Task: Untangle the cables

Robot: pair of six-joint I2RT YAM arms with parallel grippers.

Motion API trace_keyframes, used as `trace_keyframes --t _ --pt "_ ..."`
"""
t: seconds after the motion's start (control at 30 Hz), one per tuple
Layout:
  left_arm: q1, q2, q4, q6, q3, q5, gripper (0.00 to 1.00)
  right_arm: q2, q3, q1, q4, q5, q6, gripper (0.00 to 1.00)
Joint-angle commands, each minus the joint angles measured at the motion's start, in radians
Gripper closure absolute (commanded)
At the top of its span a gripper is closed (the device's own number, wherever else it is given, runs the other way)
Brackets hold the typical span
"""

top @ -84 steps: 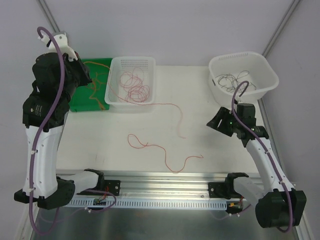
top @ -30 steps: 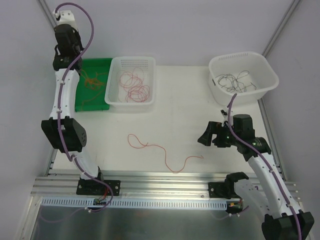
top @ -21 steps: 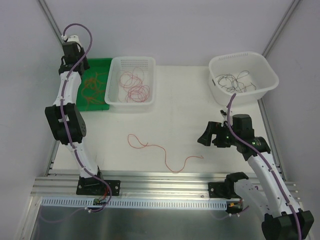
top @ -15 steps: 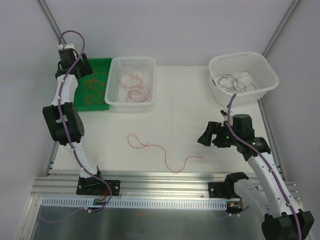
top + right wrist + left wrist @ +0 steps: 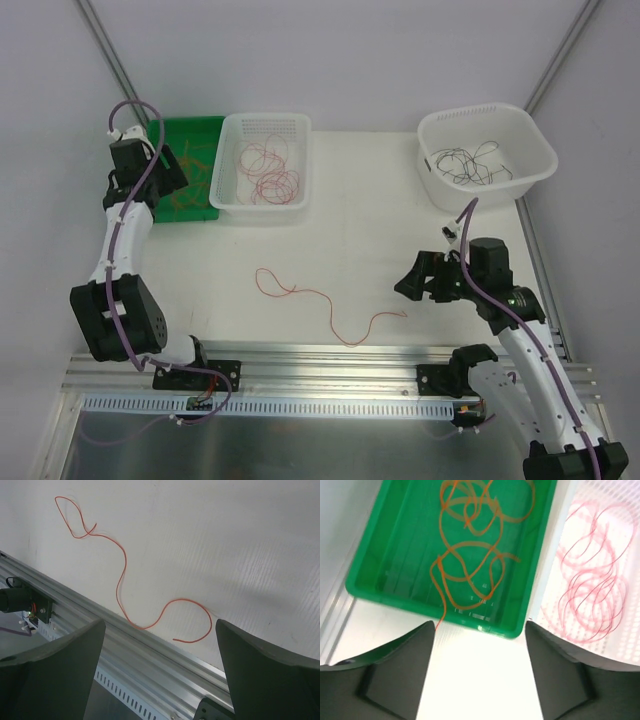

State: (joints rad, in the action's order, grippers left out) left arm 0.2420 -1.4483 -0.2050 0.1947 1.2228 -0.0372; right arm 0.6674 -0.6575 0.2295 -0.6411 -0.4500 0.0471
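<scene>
Curling hair-thin, a red cable lies at 6 o'clock on the matte table (orange strands fill the green tray at 10); left gripper and right gripper gape empty.

Four lots of hair-thin cables, sorted by colour.
- Orange cables: loose overlapping loops in the green tray; one end crosses its near rim.
- Red cables: curled coils piled in the white basket.
- Black cables: sparse tangle in the white bin.
- Single red cable: alone on the table, small loop at its left end, then a wavy run to a hooked right end.
</scene>
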Motion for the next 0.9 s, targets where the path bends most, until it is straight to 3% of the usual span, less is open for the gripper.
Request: trace_keyframes --t 0.0,0.13,0.2,0.87 --pt "0.002 0.031 0.007 0.035 -0.100 0.023 0.29 -0.035 0.007 0.013 0.029 -0.044 -0.012 0.03" --pt "0.003 0.014 0.007 0.028 -0.144 0.008 0.48 -0.058 0.007 0.018 0.021 -0.039 -0.013 0.03" --pt "0.003 0.000 0.007 0.014 -0.161 0.020 0.52 -0.064 0.009 0.018 0.020 -0.033 -0.015 0.03" --pt "0.046 -0.190 0.004 -0.103 -0.154 0.057 0.55 -0.049 0.012 0.019 0.029 -0.015 -0.016 0.03"
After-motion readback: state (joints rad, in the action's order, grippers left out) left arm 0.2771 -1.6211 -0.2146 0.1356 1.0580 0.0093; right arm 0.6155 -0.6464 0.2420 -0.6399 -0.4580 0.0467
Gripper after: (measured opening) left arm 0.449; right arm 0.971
